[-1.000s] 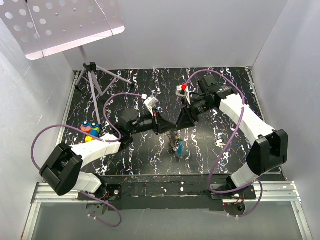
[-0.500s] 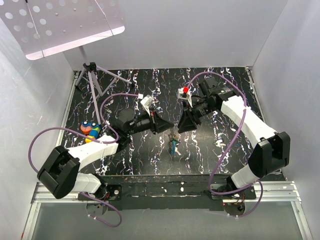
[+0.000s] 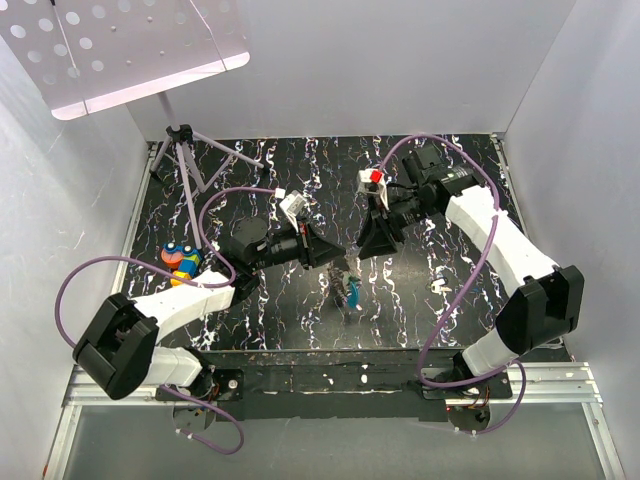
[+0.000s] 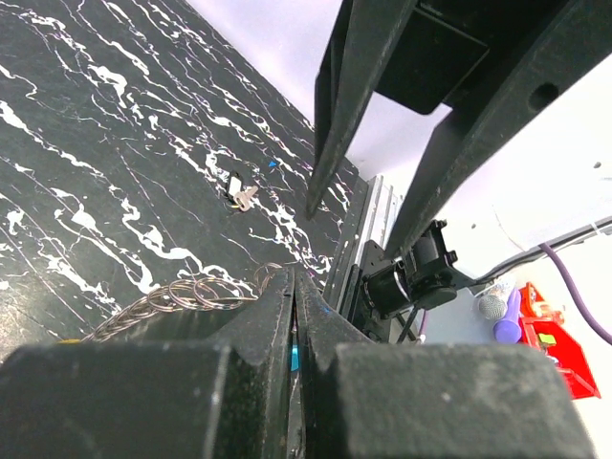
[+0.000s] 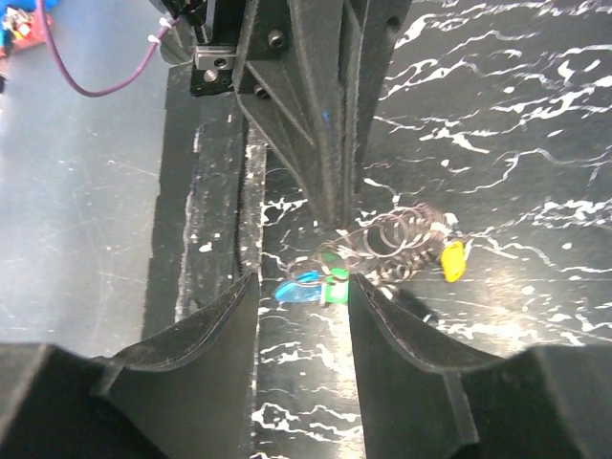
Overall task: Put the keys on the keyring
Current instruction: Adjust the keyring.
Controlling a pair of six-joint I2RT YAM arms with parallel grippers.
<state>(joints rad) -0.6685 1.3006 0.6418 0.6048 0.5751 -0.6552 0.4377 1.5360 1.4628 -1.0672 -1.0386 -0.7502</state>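
The keyring point(image 5: 392, 239), a tangle of thin wire loops, hangs from the tip of my left gripper point(image 5: 335, 222), whose jaws are pressed shut on it. On the loops hang the keys: a blue one point(image 5: 298, 290), a green one point(image 5: 335, 287) and a yellow one point(image 5: 452, 260). From above, the bundle point(image 3: 347, 291) dangles just over the dark marbled table between both grippers. My right gripper point(image 5: 304, 287) faces the left gripper point(image 3: 335, 258), open, with the blue and green keys just beyond its fingertips and nothing between them. The wire loops point(image 4: 191, 292) show left of the shut jaws in the left wrist view.
A small loose object like a key point(image 4: 239, 196) lies on the table near the right arm point(image 3: 437, 286). A colourful toy point(image 3: 182, 258) sits at the left edge, a small tripod point(image 3: 180, 150) at the back left. White walls enclose the table.
The right gripper has drawn back slightly towards the rear and opened a little wider. The left gripper barely moved, and the key bundle still hangs from it.
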